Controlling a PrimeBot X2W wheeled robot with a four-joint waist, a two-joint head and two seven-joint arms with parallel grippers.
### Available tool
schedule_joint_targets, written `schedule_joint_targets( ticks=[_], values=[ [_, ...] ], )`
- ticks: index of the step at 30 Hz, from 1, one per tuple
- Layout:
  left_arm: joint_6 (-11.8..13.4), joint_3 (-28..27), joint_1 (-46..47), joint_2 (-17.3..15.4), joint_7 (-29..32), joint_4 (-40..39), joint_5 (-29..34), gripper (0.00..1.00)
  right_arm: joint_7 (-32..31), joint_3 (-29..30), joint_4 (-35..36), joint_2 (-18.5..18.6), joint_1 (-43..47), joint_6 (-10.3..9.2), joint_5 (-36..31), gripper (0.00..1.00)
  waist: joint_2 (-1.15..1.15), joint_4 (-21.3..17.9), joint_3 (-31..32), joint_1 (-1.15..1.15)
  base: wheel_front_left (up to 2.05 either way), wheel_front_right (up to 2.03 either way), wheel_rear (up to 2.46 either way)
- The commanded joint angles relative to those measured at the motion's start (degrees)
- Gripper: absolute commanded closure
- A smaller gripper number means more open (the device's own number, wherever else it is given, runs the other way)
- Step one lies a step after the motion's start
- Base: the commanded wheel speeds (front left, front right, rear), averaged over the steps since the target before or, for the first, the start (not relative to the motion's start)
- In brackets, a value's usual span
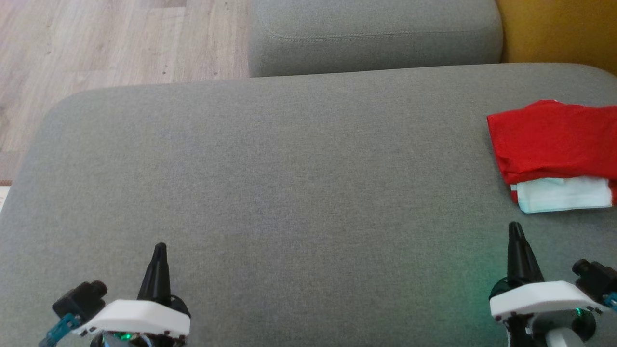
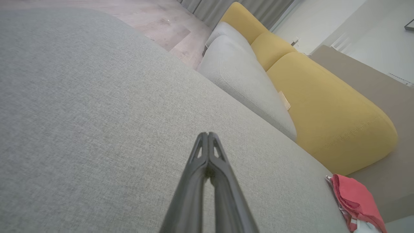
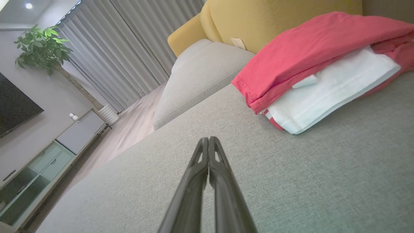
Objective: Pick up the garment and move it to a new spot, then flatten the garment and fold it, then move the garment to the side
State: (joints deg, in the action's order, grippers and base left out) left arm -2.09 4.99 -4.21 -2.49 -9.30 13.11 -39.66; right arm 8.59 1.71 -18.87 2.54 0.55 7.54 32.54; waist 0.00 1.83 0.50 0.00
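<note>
The garment (image 1: 554,140), folded red over white, lies at the right edge of the grey seat (image 1: 289,168), just ahead of my right gripper (image 1: 515,225). That gripper and my left gripper (image 1: 160,246) are clenched on nothing, well apart. A second cushion (image 1: 371,33) and a yellow backrest (image 1: 559,29) lie beyond.

Long tapered black fingers (image 1: 156,277), white wrist housings (image 1: 140,320), small black cameras (image 1: 82,298), teal cable (image 1: 60,330)

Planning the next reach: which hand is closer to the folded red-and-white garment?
The right hand, just short of the folded red-and-white garment; the left hand is far across the grey cushion.
</note>
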Motion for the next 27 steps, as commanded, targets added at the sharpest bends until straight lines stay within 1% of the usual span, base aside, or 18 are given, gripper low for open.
schedule_joint_targets(
  ticks=[1,27],
  values=[
    [-0.36,-1.15,3.38,-0.45,0.34,-1.72,-1.38,1.00,-0.40,0.02,2.20,0.15,-3.29,-0.02,1.70,1.00,0.00,-0.02,-0.01,0.00,0.00,0.00,0.00],
    [-1.82,-3.92,5.40,-0.62,4.64,-0.95,-16.48,1.00,-4.68,1.42,2.97,0.20,-4.29,-0.03,18.58,1.00,0.00,-0.55,-0.20,0.00,0.00,0.00,0.00]
  ],
)
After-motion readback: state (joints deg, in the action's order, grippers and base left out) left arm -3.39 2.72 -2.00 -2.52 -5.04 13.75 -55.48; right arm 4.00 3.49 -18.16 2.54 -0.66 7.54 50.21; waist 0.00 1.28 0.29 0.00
